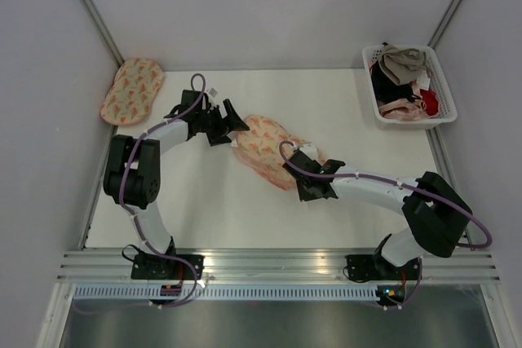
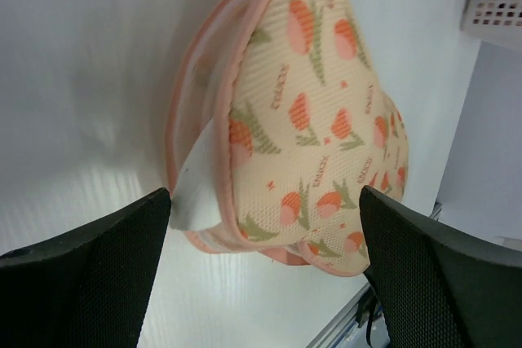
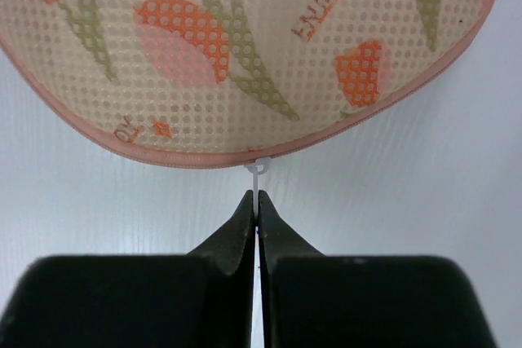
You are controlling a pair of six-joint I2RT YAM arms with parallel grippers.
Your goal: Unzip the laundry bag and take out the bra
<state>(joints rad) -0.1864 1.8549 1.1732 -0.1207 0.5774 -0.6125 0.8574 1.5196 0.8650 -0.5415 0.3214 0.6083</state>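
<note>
Right end effector (image 3: 258, 197), we see, pinched shut on white zip pull (image 3: 256, 168) of laundry bag (image 3: 245, 55); left end effector (image 2: 263, 191) spread wide nr bag's other end, above worktop (image 1: 204, 201).

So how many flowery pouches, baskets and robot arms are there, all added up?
Flowery pouches: 2, the laundry bag in the middle, the second pouch by the left wall.
Baskets: 1, the white basket holding clothes.
Robot arms: 2, the left arm and the right arm, the right claw pinching the zip tag.
Total: 5.
</note>
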